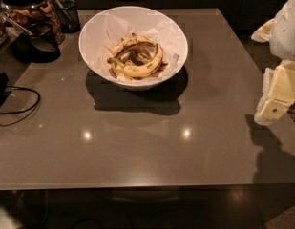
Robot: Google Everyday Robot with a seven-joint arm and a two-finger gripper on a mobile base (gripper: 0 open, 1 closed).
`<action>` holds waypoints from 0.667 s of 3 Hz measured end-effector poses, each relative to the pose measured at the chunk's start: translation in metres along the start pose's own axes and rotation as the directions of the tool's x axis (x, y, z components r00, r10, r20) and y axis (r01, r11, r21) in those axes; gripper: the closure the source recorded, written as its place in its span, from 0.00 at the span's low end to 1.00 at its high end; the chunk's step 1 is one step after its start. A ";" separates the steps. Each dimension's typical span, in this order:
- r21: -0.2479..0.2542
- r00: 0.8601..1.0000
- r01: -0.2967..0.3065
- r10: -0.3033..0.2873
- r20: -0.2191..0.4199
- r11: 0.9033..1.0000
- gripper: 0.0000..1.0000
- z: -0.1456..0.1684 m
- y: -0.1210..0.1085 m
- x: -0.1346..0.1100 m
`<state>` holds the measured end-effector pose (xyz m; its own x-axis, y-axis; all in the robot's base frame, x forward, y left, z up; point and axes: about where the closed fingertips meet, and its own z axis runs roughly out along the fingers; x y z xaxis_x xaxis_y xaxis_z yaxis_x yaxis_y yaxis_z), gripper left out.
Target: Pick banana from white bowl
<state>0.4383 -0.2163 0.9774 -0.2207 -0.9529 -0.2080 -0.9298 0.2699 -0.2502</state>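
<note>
The white bowl [92, 30] stands at the back middle of the table, lined with crumpled white paper. The banana [146, 67], plump, curved and yellow with brown speckles, lies in the front right of the bowl. Flat dark-edged peel strips [128, 46] lie behind and left of it. My gripper [276, 101] hangs at the right edge of the view, over the table's right side, far right of and in front of the bowl, well apart from it. It holds nothing that I can see.
A dark glass jar [30, 8] with a black lid stands at the back left beside a black cup [68, 15] and a dark bowl [39, 44]. A black cable [20, 104] loops on the table's left side. The grey table [137, 147] ends at the front.
</note>
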 end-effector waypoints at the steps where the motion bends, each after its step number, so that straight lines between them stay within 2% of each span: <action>1: 0.000 1.000 0.000 0.000 0.000 1.000 0.00 0.000 0.000 0.000; 2: -0.011 0.998 0.031 -0.031 -0.057 0.999 0.00 0.000 -0.017 -0.017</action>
<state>0.4583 -0.2050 0.9849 -0.2078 -0.9672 -0.1461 -0.9394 0.2390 -0.2456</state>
